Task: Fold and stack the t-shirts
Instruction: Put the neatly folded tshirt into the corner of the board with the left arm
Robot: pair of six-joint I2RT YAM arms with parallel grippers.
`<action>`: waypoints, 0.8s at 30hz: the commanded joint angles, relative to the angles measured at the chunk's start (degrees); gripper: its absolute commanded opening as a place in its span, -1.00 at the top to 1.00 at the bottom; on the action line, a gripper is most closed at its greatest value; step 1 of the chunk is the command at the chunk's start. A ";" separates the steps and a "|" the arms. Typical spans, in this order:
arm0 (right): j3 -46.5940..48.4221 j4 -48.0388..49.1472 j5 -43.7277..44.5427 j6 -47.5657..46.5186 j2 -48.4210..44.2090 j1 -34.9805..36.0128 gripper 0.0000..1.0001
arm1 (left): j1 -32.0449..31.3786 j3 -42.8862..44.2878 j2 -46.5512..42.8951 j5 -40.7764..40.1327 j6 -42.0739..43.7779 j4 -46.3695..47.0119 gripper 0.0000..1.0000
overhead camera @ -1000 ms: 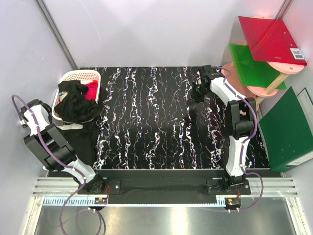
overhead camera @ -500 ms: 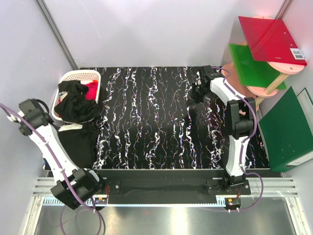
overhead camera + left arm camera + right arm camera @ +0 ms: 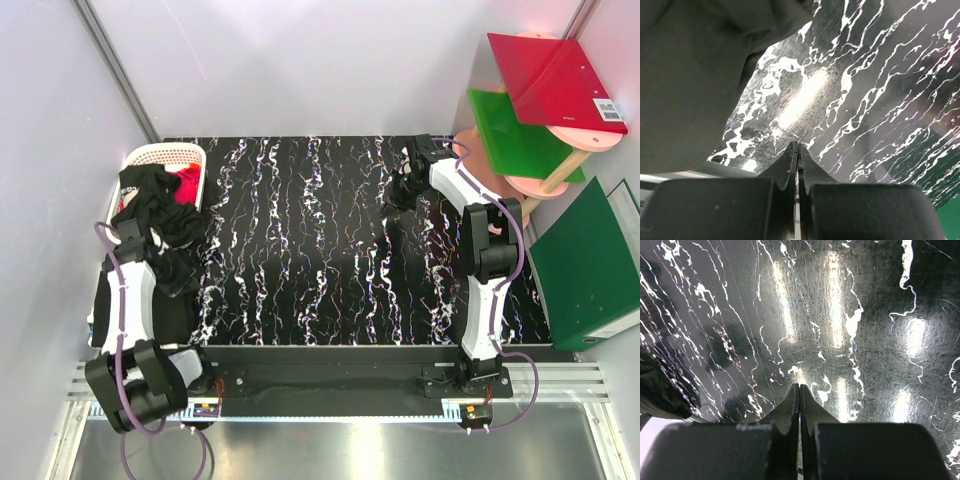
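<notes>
A heap of black t-shirts (image 3: pixel 150 205) fills the white slatted basket (image 3: pixel 165 150) at the table's left back, with a red t-shirt (image 3: pixel 186 184) among them. More black cloth (image 3: pixel 165 290) spills down onto the table's left edge. My left gripper (image 3: pixel 140 245) hangs over that spilled cloth, just in front of the basket. In the left wrist view it (image 3: pixel 796 145) is shut with nothing in it, and black cloth (image 3: pixel 690 75) lies to its upper left. My right gripper (image 3: pixel 405 188) (image 3: pixel 799 386) is shut and empty above the bare marbled table at the back right.
Red (image 3: pixel 555 75) and green (image 3: pixel 515 135) folders lie on a round pink stool beyond the table's right back corner. A dark green binder (image 3: pixel 585 265) lies off the right edge. Grey walls close in the left and back sides.
My left gripper has gone from open to shut. Its arm has swung in from the far left to over the black cloth in front of the basket. The right arm has not moved.
</notes>
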 commanded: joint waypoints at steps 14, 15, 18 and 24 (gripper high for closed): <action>0.56 -0.30 -0.96 -0.08 -0.91 -0.23 1.00 | -23.28 17.96 26.00 -23.40 7.26 -4.89 1.00; 0.56 -0.30 -0.88 0.00 -0.99 -0.23 1.00 | -24.51 19.45 26.27 -22.79 7.44 -4.89 1.00; 0.56 -0.30 -0.26 -0.17 -1.26 -0.23 1.00 | -28.19 23.13 26.01 -20.77 7.36 -4.19 -0.20; 0.56 -0.30 0.44 -0.70 -1.08 -0.32 1.00 | -41.37 33.06 25.56 -11.11 7.97 2.13 -0.98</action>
